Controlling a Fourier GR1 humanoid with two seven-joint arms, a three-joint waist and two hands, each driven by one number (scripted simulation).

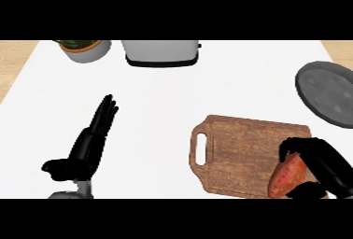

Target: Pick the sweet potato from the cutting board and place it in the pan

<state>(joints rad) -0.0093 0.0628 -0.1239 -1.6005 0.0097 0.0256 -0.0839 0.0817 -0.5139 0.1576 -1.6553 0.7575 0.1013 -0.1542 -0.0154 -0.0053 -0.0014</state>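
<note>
The potato (pixel 286 177) lies at the board's (pixel 238 149) 4 o'clock corner, by the view's lower edge, with the right hand (pixel 318 163) curled round it, fingers (pixel 293 147) over its top. The pan (pixel 328 93) sits at 1 o'clock from the board, cut by the right edge; bare table (pixel 172 116) lies between. The left hand (pixel 86 144) rests at 8 o'clock, fingers straight.

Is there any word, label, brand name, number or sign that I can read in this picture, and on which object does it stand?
None: no readable text shows anywhere.
The toaster, the plant pot, the pan, the cutting board and the sweet potato bear no visible lettering or marks.
The right hand hides part of the sweet potato, so that part cannot be checked.
</note>
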